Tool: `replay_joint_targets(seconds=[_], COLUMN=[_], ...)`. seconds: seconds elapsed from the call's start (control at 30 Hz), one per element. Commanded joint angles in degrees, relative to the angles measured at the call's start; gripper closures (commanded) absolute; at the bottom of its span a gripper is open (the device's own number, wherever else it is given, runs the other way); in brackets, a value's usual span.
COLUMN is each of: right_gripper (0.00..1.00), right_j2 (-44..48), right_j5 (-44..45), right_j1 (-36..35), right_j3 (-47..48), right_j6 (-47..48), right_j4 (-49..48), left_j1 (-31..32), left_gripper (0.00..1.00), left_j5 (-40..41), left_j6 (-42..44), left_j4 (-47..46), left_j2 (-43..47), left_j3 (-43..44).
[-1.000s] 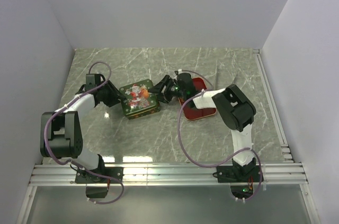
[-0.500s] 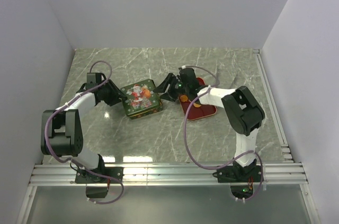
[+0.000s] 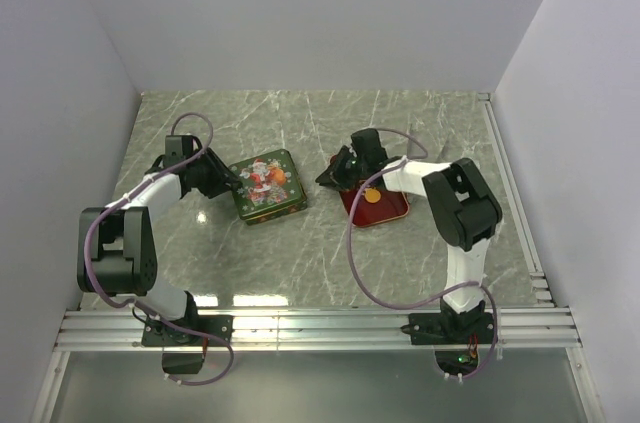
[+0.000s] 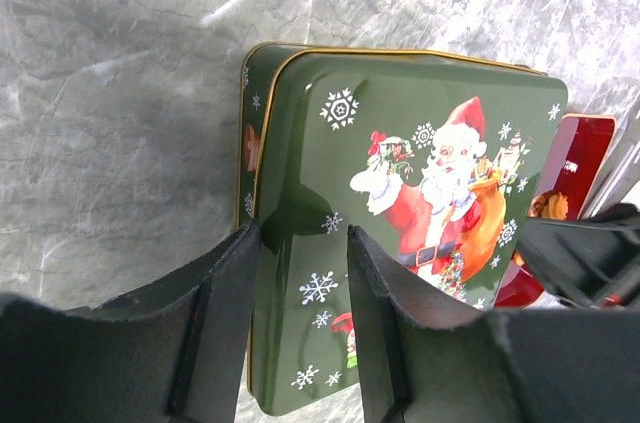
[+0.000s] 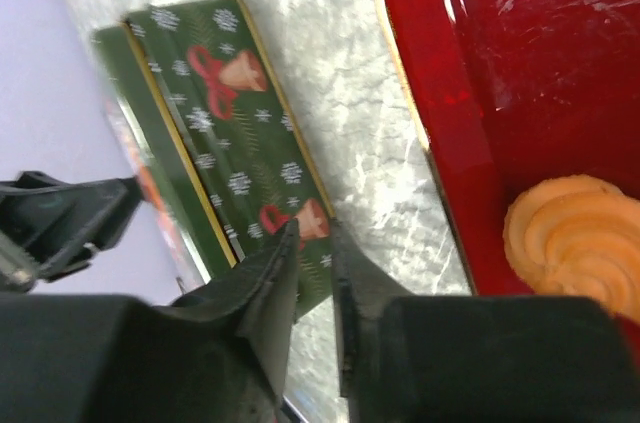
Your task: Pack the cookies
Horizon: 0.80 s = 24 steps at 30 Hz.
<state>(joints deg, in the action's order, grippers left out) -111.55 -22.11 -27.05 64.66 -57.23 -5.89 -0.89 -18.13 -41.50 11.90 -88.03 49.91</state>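
Observation:
A green tin [image 3: 268, 186] with a Santa lid stands closed at mid table; the lid sits slightly askew on its base [image 4: 400, 193]. My left gripper [image 3: 228, 183] is open, its fingertips [image 4: 303, 233] straddling the tin's left edge. A red tray [image 3: 385, 211] lies right of the tin and holds two orange swirl cookies [image 3: 372, 196], one also seen in the right wrist view [image 5: 570, 243]. My right gripper [image 3: 326, 179] hangs between tin and tray, nearly shut and empty [image 5: 312, 228]. Other cookies are out of view.
The tin's side with bell prints [image 5: 250, 173] faces my right gripper across a strip of marble table. The red tray's rim [image 5: 440, 113] is just to its right. White walls enclose the table on three sides.
My right gripper has drawn back rightward from the tin's right edge to the tray's left edge, and its jaws have narrowed. One cookie on the tray is now hidden in the top view. The left arm held still.

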Motion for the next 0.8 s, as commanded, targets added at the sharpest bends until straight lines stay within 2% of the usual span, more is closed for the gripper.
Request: replay_joint_targets(seconds=[0.0, 0.4, 0.57, 0.77], right_gripper=[0.78, 0.90, 0.92, 0.92], right_j2=[-3.0, -9.0, -9.2, -9.6], right_j5=[-1.6, -7.0, -8.2, -12.1], right_j1=[-1.7, -5.5, -5.8, -6.5], right_j3=[3.4, 8.7, 8.8, 8.3], right_j6=[2.1, 2.8, 2.7, 1.4], right_j4=[1.1, 3.1, 3.3, -0.9], left_j1=[0.4, 2.7, 3.0, 3.4], left_gripper=[0.54, 0.55, 0.55, 0.54], left_j5=[-0.4, -0.4, -0.2, 0.1], left_j6=[-0.8, -1.7, -2.0, -1.7], left_j4=[0.0, 0.1, 0.4, 0.9], left_j2=[-0.9, -2.3, -2.9, -3.6], left_j3=[2.6, 4.5, 5.0, 6.1])
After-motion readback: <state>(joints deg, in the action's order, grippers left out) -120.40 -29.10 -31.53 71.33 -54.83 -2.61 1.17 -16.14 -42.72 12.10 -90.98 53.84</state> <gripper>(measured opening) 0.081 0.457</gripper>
